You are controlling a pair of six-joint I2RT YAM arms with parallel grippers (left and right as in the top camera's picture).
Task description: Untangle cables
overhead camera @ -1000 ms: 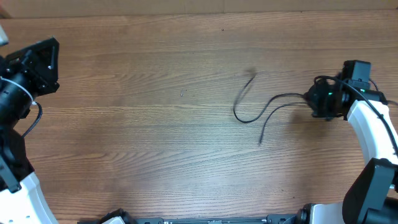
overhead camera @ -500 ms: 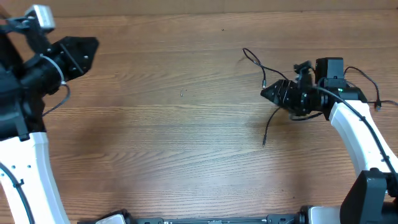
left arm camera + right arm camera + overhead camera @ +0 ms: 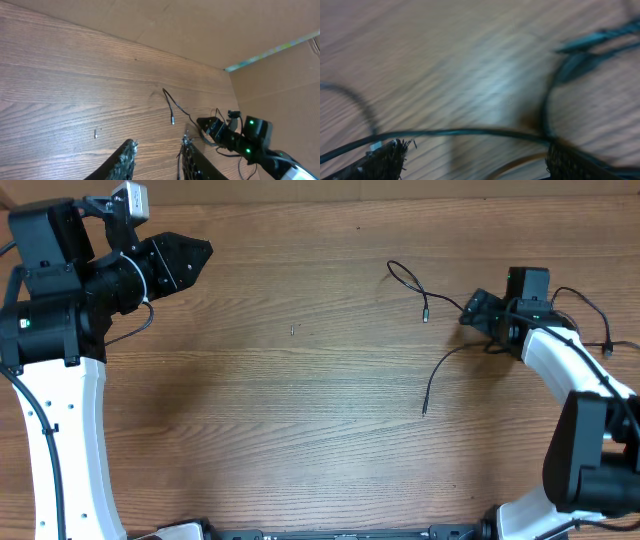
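right gripper (image 3: 475,310) jaws wide, at cables (image 3: 405,277) | left gripper (image 3: 200,252) part-spread, empty, well apart | two ends splayed on table (image 3: 300,410); bunch by right gripper looks tangled

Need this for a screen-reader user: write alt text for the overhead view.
Thin black cables sprawl loosely across a wooden table, right of centre, with the right arm's tool over their middle. The left arm's tool hangs over bare wood at the upper left, far from them.

matt wooden table (image 3: 300,430), smooth plastic-coated cables (image 3: 430,385)
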